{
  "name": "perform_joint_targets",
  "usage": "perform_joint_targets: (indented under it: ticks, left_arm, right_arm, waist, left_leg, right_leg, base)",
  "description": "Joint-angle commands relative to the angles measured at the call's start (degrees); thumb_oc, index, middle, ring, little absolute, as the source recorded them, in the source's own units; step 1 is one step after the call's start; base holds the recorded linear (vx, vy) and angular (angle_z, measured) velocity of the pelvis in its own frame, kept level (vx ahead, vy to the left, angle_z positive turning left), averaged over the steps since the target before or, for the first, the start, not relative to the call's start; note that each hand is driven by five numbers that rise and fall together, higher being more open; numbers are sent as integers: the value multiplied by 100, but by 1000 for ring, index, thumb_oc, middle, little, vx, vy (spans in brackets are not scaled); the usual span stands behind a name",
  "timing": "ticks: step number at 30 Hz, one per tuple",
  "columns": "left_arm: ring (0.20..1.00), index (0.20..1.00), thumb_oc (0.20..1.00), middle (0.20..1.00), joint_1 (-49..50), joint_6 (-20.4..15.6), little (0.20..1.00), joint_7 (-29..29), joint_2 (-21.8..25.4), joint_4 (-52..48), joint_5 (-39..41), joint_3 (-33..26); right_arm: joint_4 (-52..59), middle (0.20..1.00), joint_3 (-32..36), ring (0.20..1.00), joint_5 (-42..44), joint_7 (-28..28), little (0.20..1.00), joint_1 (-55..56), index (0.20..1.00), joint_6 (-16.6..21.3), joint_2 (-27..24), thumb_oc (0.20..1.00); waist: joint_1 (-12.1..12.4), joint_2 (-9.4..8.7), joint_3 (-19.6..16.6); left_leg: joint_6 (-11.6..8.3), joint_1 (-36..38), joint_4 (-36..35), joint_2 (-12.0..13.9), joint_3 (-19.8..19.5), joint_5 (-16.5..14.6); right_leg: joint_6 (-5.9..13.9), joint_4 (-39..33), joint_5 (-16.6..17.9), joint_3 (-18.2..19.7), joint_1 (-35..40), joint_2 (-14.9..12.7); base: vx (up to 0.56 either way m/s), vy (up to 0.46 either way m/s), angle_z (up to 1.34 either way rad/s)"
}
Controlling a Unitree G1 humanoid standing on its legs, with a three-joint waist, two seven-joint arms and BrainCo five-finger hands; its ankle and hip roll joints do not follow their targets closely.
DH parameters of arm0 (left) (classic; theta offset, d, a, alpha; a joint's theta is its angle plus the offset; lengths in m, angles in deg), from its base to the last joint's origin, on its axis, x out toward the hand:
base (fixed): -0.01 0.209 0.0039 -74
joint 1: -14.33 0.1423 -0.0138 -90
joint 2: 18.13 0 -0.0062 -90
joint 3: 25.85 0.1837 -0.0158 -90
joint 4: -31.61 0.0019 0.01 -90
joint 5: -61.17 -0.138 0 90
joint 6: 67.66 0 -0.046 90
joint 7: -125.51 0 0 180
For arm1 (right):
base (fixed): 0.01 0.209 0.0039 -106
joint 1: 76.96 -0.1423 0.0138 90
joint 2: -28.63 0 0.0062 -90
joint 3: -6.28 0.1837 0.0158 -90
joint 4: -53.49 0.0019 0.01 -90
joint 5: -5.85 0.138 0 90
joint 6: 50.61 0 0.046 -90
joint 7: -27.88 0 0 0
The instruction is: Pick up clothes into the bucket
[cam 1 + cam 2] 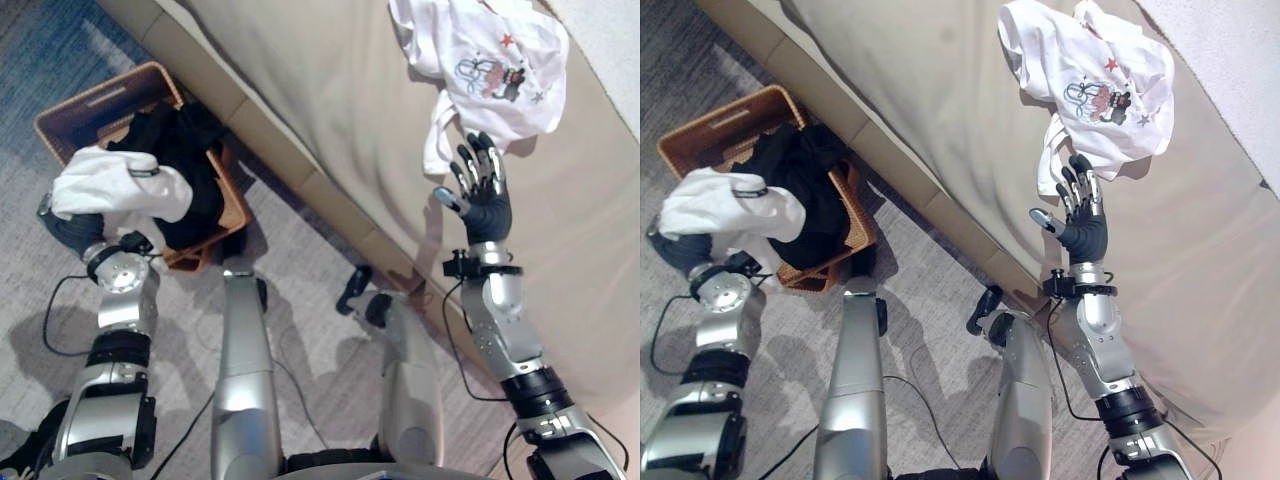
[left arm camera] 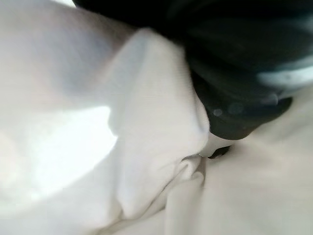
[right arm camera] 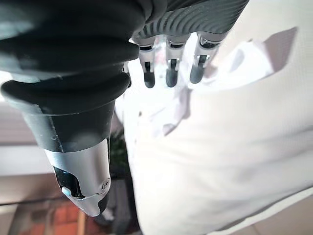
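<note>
Left hand (image 1: 72, 228) sits buried under a white garment (image 1: 120, 190) at the near edge of the wicker basket (image 1: 75, 105); its fingers are mostly closed, gripping the garment. Black clothes (image 1: 185, 165) already in the basket. Right hand (image 1: 482, 190), fingers straight and spread, just below the white printed T-shirt (image 1: 485, 60) lying on the beige sofa (image 1: 330, 90)

White tee (image 1: 490, 55) with a little red-star cartoon print on the beige sofa (image 1: 330, 90). Brown wicker basket (image 1: 75, 105) holds black clothes (image 1: 185, 170); a white garment (image 1: 120, 190) is in the left hand over it. Grey carpet (image 1: 310, 350).
</note>
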Motion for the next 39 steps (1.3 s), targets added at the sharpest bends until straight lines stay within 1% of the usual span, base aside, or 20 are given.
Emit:
perform_joint_targets:
  ticks: [1,3,4,8,9,12,13,14,16,19,20,21,22,29,31,34,35,38,39]
  left_arm:
    - [200,200,200,200,-150,-162,200,13,458,47,95,-202]
    - [200,200,200,200,-245,10,200,167,624,210,-26,-53]
    - [200,200,200,200,-262,12,200,174,631,222,-25,-44]
    - [200,200,200,200,-412,359,200,267,855,421,-605,206]
    - [200,200,200,200,-416,359,200,268,856,423,-605,209]
    - [200,200,200,200,-661,640,200,494,993,750,-575,374]
    - [200,200,200,200,-665,639,200,496,995,754,-574,378]
    - [200,200,200,200,-738,735,200,664,1045,797,-578,480]
    - [200,200,200,200,-768,863,200,760,1097,790,-676,575]
    - [200,200,200,200,-836,912,200,864,1111,921,-600,597]
    - [473,473,473,473,-876,1036,473,964,1118,1111,-528,605]
    - [896,896,896,896,-888,1035,896,970,1121,1122,-522,613]
    - [1000,1000,1000,1000,-927,1054,1000,974,1105,1172,-493,599]
    - [1000,1000,1000,1000,-946,1206,1000,1103,1126,1654,-403,440]
    - [1000,1000,1000,1000,-936,1200,1000,1111,1135,1697,-358,400]
    - [1000,1000,1000,1000,-909,1186,1000,1242,1097,1929,88,192]
    - [1000,1000,1000,1000,-910,1184,1000,1244,1098,1932,90,192]
    - [1000,1000,1000,1000,-885,1126,1000,1516,973,2105,800,-31]
    - [1000,1000,1000,1000,-882,1121,1000,1555,950,2120,890,-66]
  right_arm:
    - [410,1000,159,1000,257,-12,1000,162,1000,467,-6,1000]
    - [479,1000,215,1000,348,43,1000,172,1000,494,-73,1000]
    - [481,1000,223,1000,351,46,1000,172,1000,493,-71,1000]
    - [521,1000,296,1000,363,216,1000,162,1000,487,-158,1000]
    - [520,1000,298,1000,364,217,1000,162,1000,487,-156,1000]
    - [590,1000,282,1000,406,319,1000,91,1000,458,-228,1000]
    - [590,1000,284,1000,407,320,1000,91,1000,458,-227,1000]
    - [575,1000,296,1000,404,342,1000,61,1000,416,-265,1000]
    - [580,1000,338,1000,385,361,1000,26,1000,375,-293,1000]
    - [591,1000,363,1000,387,360,1000,-7,1000,351,-297,1000]
    - [620,1000,405,1000,396,372,1000,-15,1000,333,-303,1000]
    - [623,1000,409,1000,397,372,1000,-13,1000,330,-303,1000]
    - [618,1000,416,1000,402,382,1000,-15,1000,310,-295,1000]
    - [688,1000,512,1000,442,500,1000,75,1000,256,-319,1000]
    - [696,1000,519,1000,458,512,1000,82,1000,253,-317,1000]
    - [724,1000,537,1000,487,525,1000,82,1000,218,-309,1000]
    - [724,1000,536,1000,487,525,1000,82,1000,218,-309,1000]
    - [725,1000,533,1000,479,485,1000,43,1000,187,-290,1000]
    - [726,1000,533,1000,473,476,1000,41,1000,183,-283,1000]
  waist:
    - [46,-441,-9]
    - [-23,-474,-9]
    - [-20,-474,-9]
    - [-93,-510,-9]
    - [-91,-511,-9]
    - [-149,-534,-9]
    - [-147,-534,-9]
    - [-159,-521,-9]
    - [-168,-509,-9]
    - [-185,-507,-9]
    - [-205,-499,-9]
    - [-203,-500,-9]
    - [-205,-494,-9]
    - [-239,-502,-9]
    - [-239,-505,-9]
    - [-208,-487,-10]
    - [-209,-487,-10]
    - [-174,-440,-10]
    - [-167,-428,-10]
  left_leg:
    - [446,-41,703,35,67,-924]
    - [463,-152,800,13,48,-969]
    - [463,-160,807,10,45,-971]
    - [490,-257,926,15,35,-1026]
    - [490,-259,927,16,36,-1027]
    - [512,-325,982,38,41,-1060]
    - [512,-327,982,39,41,-1060]
    - [525,-368,999,37,43,-1060]
    - [536,-374,994,32,53,-1061]
    - [544,-381,1001,26,62,-1059]
    - [551,-374,995,18,72,-1066]
    - [551,-375,994,17,73,-1066]
    - [552,-370,985,15,84,-1063]
    - [539,-307,932,15,93,-1043]
    - [538,-295,939,19,94,-1050]
    - [545,-269,958,34,95,-1067]
    - [545,-269,957,34,94,-1067]
    - [543,-218,901,30,105,-1054]
    - [538,-197,883,30,109,-1048]
  right_leg:
    - [500,-431,762,157,40,-101]
    - [510,-397,742,149,-41,-118]
    - [510,-392,739,147,-46,-121]
    - [474,-314,678,148,-136,-100]
    - [474,-313,677,149,-138,-99]
    - [487,-339,720,165,-163,-59]
    - [487,-340,721,165,-164,-58]
    - [493,-374,747,180,-193,-37]
    - [495,-404,758,186,-198,-21]
    - [498,-420,769,198,-202,-11]
    - [490,-433,763,211,-198,-13]
    - [490,-434,763,212,-200,-14]
    - [488,-448,768,225,-195,-9]
    - [464,-463,784,260,-167,-1]
    - [464,-462,785,264,-154,1]
    - [481,-476,800,265,-104,12]
    - [481,-477,801,264,-103,12]
    - [499,-522,828,237,-35,13]
    - [497,-536,832,237,-13,12]
  base:
    - [23,30,-7]
    - [19,30,-5]
    - [0,0,0]
    - [7,33,1]
    - [0,0,0]
    - [0,12,-1]
    - [-3,35,-5]
    - [-2,36,-9]
    - [5,33,-14]
    - [3,7,-3]
    - [0,0,0]
    - [0,0,0]
    - [0,0,0]
    - [0,0,0]
    - [0,0,0]
    - [0,0,0]
    - [0,0,0]
    - [0,0,0]
    - [0,0,0]
